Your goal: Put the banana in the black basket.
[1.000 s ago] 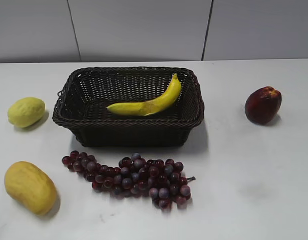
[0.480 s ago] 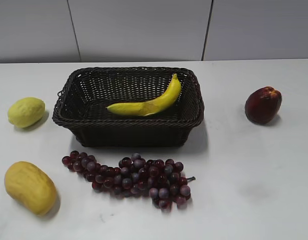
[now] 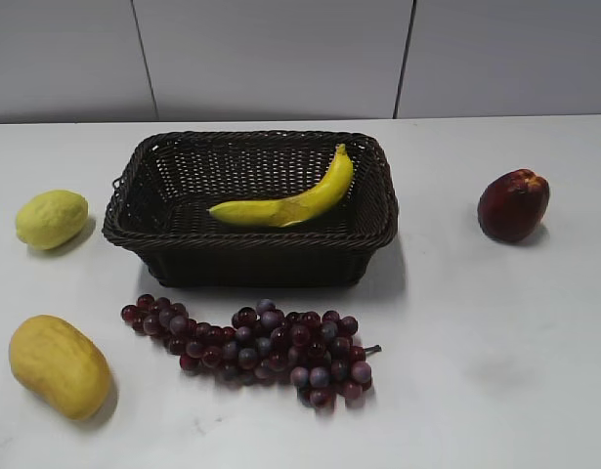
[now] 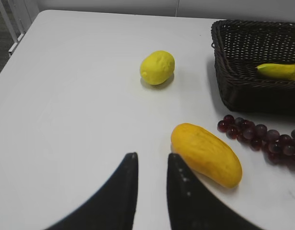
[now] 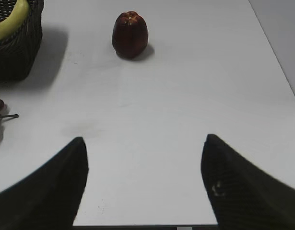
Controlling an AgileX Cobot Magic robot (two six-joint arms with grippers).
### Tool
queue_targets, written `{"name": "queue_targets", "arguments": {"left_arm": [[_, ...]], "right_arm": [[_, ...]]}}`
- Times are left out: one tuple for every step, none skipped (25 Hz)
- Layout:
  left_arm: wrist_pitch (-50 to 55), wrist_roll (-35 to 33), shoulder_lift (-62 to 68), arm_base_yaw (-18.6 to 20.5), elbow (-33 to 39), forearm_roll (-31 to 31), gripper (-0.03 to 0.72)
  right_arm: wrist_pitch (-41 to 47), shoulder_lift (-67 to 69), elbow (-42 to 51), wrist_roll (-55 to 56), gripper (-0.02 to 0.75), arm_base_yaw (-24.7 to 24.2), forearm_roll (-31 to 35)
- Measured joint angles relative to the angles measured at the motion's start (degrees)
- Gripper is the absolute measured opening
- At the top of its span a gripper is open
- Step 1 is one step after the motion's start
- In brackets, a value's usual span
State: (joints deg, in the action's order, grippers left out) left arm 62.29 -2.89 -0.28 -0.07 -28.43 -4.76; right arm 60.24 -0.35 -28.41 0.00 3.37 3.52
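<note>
The banana (image 3: 290, 204) lies inside the black basket (image 3: 251, 249) at the middle back of the table, slanting from the basket's middle up to its right rear corner. Its tip shows in the left wrist view (image 4: 280, 71) and in the right wrist view (image 5: 8, 24). Neither gripper shows in the exterior view. My left gripper (image 4: 151, 155) is empty with its jaws close together, over bare table left of the mango. My right gripper (image 5: 145, 139) is wide open and empty near the table's front right edge.
A lemon (image 3: 51, 218) sits left of the basket and a mango (image 3: 59, 365) at the front left. A bunch of red grapes (image 3: 256, 348) lies in front of the basket. A dark red apple (image 3: 513, 204) stands at the right.
</note>
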Motion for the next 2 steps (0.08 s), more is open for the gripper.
{"name": "queue_targets", "arguments": {"left_arm": [[0.0,0.0,0.0,0.0,0.0,0.0,0.202],[0.0,0.0,0.0,0.0,0.0,0.0,0.202]], "right_arm": [[0.0,0.0,0.0,0.0,0.589,0.0,0.0],[0.0,0.0,0.0,0.0,0.589,0.0,0.0]]}}
